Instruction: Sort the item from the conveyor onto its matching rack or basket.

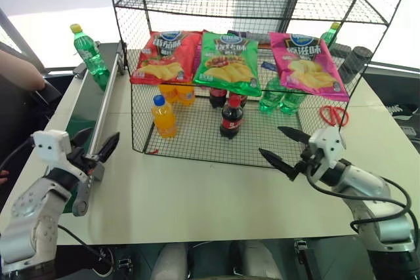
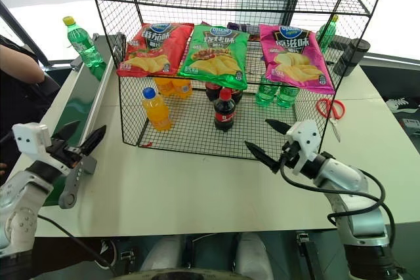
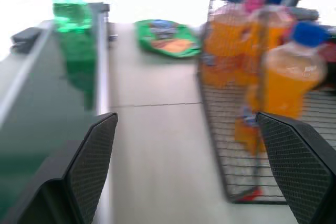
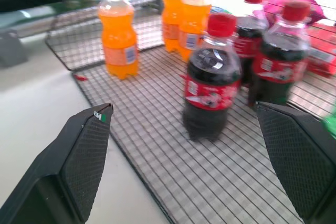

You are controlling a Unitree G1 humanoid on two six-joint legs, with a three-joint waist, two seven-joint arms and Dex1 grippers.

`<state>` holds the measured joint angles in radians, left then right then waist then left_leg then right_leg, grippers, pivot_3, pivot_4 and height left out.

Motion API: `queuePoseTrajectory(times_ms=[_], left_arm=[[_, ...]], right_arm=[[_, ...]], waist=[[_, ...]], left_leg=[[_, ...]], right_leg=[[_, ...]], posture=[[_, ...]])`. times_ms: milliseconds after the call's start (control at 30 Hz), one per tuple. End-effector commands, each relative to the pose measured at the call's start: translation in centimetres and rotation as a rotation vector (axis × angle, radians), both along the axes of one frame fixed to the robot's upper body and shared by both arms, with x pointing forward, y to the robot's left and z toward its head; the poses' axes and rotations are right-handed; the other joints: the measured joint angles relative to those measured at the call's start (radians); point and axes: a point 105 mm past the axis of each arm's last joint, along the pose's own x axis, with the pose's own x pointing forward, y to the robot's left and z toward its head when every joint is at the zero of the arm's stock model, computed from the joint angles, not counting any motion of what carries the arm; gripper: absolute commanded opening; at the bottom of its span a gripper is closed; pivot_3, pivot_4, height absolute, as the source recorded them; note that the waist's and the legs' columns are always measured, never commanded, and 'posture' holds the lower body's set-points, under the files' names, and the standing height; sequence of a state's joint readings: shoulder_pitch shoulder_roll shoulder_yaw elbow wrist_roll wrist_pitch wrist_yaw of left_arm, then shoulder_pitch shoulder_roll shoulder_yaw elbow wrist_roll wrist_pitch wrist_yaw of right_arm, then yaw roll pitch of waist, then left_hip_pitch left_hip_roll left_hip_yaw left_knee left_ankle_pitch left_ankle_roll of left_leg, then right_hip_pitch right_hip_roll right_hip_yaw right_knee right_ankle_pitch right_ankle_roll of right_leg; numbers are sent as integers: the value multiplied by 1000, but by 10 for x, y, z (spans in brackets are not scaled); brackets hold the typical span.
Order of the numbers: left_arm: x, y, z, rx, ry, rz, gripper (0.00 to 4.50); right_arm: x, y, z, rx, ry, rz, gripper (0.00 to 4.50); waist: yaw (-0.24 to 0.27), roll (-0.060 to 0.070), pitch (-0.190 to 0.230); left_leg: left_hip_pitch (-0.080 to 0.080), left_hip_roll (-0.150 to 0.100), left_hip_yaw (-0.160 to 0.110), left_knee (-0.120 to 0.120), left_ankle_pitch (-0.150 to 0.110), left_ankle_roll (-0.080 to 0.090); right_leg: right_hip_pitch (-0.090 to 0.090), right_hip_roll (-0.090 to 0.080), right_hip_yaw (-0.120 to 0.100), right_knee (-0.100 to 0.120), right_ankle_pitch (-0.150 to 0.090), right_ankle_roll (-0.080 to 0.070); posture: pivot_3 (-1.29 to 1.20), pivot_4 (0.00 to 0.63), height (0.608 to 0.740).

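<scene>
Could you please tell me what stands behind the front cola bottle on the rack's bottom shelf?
Behind the front cola bottle stand more red-capped cola bottles. The green chip bag covers their tops from the head views, so their full count stays unclear.

Glossy clear-green plastic soda bottle (image 1: 90, 56)

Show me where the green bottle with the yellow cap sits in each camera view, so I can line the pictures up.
Left eye view: green bottle upright at the conveyor's far end, upper left.
Right eye view: same spot, upper left.
Left wrist view: blurred, top left corner, on the belt.
Right wrist view: a green sliver shows at the top edge; cannot tell if it is the bottle.
Shared landmark: the orange bottle at the black rack's front left.
</scene>
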<state>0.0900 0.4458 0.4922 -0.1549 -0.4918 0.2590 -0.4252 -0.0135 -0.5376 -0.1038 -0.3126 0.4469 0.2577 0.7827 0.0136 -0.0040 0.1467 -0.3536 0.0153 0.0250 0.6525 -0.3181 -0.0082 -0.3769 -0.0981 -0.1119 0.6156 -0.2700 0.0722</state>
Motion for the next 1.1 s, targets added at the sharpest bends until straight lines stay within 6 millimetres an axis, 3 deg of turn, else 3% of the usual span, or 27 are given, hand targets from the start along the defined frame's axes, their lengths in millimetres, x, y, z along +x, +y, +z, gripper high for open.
queuePoseTrajectory(times_ms=[33,200,500,800,1100], left_arm=[[-4,24,5,55,-57,165,4500],[-3,35,-11,83,-38,251,4500],[9,34,-16,94,-55,247,4500],[16,27,-18,101,-76,235,4500],[18,34,-14,93,-117,307,4500]], right_arm=[[-6,21,11,29,-35,73,4473],[-18,53,6,71,-17,145,4473],[-46,86,-7,86,12,241,4473],[-47,91,-12,78,2,292,4473],[-48,93,-20,93,17,338,4473]], waist=[[2,-1,0],[1,-4,-2],[0,-6,-3],[0,-7,-4],[-1,-8,-4]], left_leg=[[0,0,0,0,0,0],[-1,0,0,0,0,0],[-1,0,0,0,0,0],[-1,0,0,0,0,0],[-1,0,0,0,0,0]], right_leg=[[0,0,0,0,0,0],[0,-1,0,-1,0,0],[-1,-1,-1,0,0,0],[-1,-1,-1,0,0,0],[-1,-1,-1,0,0,0]], posture=[[0,150,724],[0,150,724],[0,150,724],[0,150,724],[0,150,724]])
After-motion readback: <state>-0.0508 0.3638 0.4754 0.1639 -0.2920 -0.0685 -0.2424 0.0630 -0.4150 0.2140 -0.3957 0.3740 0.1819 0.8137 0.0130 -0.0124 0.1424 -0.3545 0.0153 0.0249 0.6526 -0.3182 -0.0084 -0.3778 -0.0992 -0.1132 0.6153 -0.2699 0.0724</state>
